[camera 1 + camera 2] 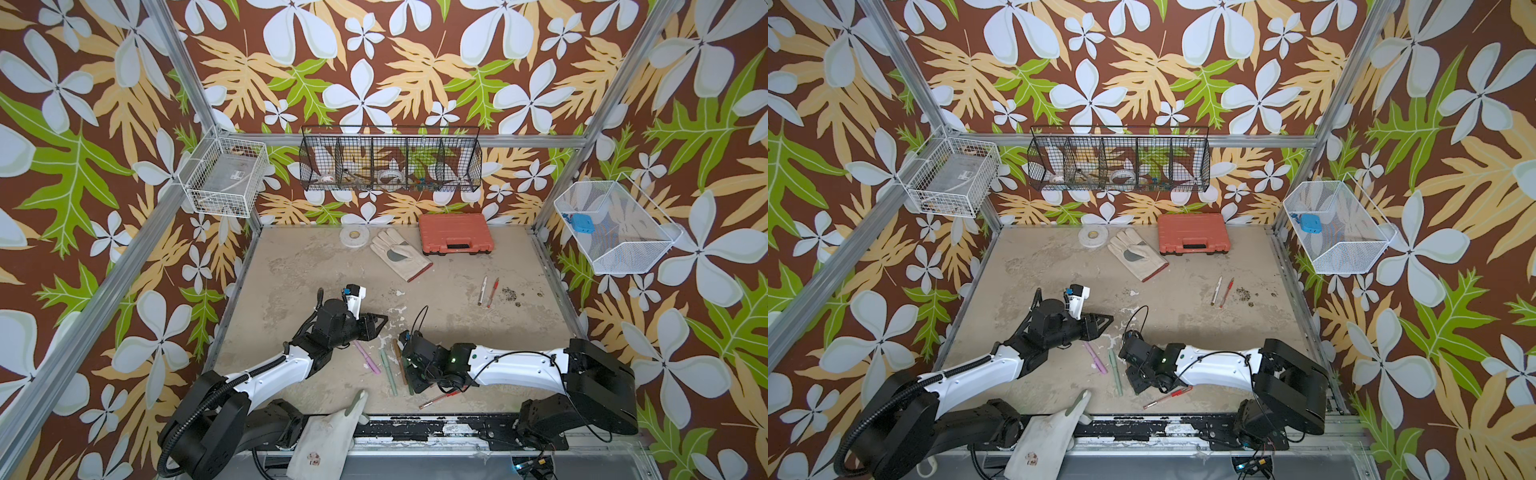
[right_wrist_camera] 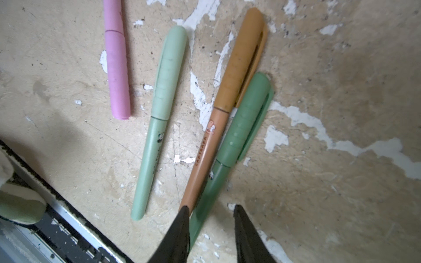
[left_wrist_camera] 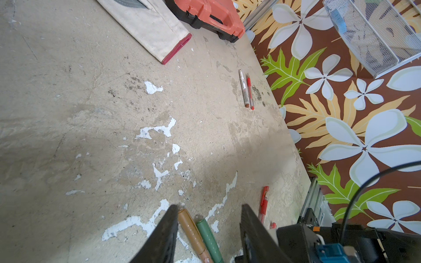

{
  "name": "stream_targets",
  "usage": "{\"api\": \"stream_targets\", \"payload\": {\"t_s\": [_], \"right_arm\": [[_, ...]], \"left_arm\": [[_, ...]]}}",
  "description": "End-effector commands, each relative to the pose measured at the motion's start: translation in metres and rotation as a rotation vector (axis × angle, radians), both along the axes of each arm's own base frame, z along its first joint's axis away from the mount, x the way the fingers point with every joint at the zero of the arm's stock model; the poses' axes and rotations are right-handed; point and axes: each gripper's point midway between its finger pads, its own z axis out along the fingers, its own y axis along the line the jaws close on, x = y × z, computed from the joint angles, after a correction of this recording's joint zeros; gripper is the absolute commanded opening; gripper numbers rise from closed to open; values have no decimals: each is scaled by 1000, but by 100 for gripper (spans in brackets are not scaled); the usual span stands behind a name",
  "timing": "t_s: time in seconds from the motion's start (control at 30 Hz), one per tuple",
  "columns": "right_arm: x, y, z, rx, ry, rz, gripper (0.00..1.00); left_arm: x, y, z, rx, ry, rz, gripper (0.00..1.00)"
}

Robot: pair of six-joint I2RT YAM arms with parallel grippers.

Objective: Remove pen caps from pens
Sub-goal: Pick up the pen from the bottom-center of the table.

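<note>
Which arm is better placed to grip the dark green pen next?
Right: the right fingers straddle the dark green pen, low at the table. The left fingers hang open above its cap.

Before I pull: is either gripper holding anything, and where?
Nothing held. The right gripper straddles the dark green pen at its barrel, gap showing; the left gripper is open.

4 pens (image 2: pixel 159 113) lie side by side near the front of the surface (image 1: pixel 311 270). 2 more pens (image 1: pixel 483 291) lie toward the right. Behind, a tape roll (image 1: pixel 353 237), glove (image 1: pixel 399 253) and case (image 1: pixel 455 240) sit left to right.
</note>
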Motion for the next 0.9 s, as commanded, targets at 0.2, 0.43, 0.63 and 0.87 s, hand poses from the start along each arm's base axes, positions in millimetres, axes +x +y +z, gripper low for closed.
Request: {"api": "stream_targets", "payload": {"t_s": [0.2,0.43,0.63,0.87], "right_arm": [[4,-1,-7,-40,-20,13,29],[5,-6,-12,-65,-27,11,28],[9,-13,-16,-108,-50,1,24],[17,-28,-20,-183,-99,-24,21]], "left_arm": [[1,-1,-2,10,3,-7,47],[2,-3,-4,15,9,-12,46],[2,-3,-5,18,12,-14,46],[3,-1,-6,28,10,-3,46]]}}
